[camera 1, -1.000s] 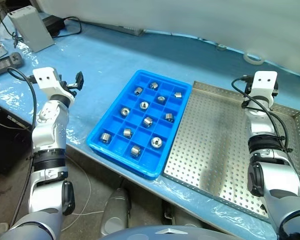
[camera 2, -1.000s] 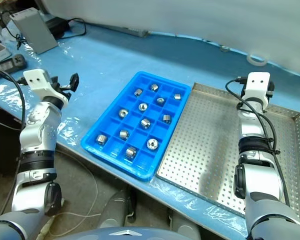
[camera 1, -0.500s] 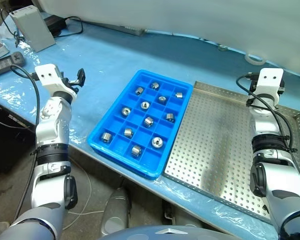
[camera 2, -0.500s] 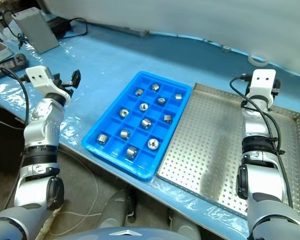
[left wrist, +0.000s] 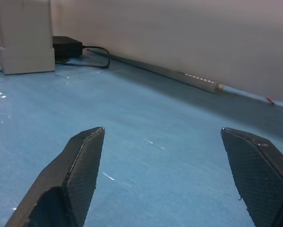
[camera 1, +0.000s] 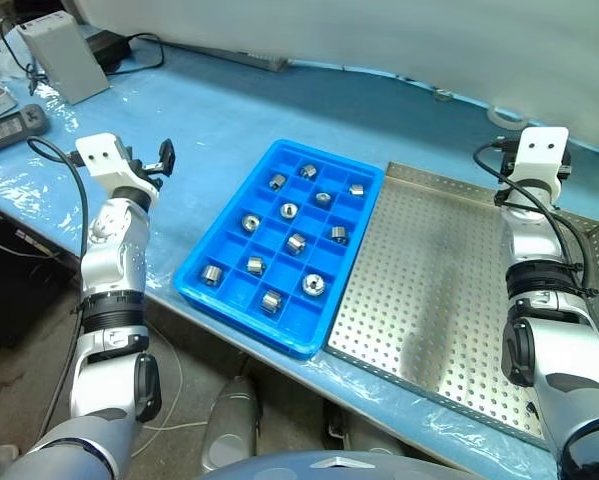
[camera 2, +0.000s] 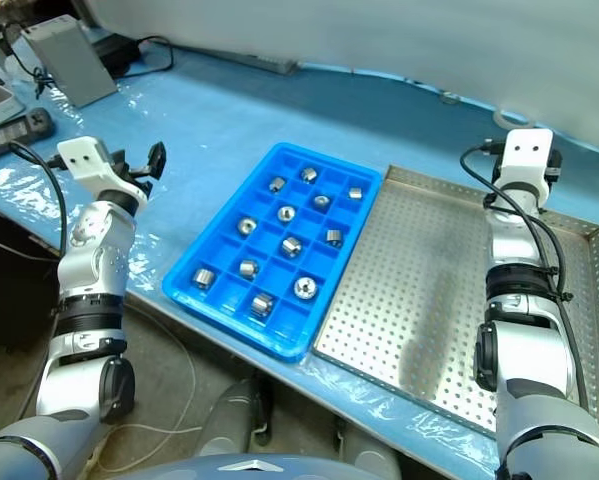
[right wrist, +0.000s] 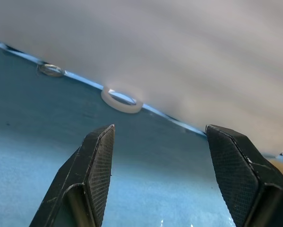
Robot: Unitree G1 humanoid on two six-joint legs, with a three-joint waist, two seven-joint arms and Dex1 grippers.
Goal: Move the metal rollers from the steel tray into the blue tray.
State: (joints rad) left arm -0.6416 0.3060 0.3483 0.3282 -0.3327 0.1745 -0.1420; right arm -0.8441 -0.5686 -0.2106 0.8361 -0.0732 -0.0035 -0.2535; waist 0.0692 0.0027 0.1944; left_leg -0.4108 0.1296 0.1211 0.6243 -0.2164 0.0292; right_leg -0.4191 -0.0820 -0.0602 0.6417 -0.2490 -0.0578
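Observation:
The blue tray (camera 1: 351,216) lies at the table's middle, and several metal rollers (camera 1: 296,243) sit singly in its square compartments. Right beside it is the steel tray (camera 1: 439,290); the perforated floor that shows is bare. My left gripper (left wrist: 162,132) hovers open over the blue sheet, left of the blue tray, with nothing between its fingers (camera 1: 163,153). My right gripper (right wrist: 160,132) is raised over the steel tray's far edge. It points toward the back wall and is open and empty.
A grey box (camera 1: 64,55) and a black adapter with its cable (camera 1: 109,42) stand at the back left. A dark device (camera 1: 9,125) lies at the far left. A white tape ring (camera 1: 507,117) lies behind the steel tray. The table's front edge runs just below both trays.
My right arm has risen slightly over the steel tray's far edge. The left arm has barely shifted. Trays and rollers have not moved.

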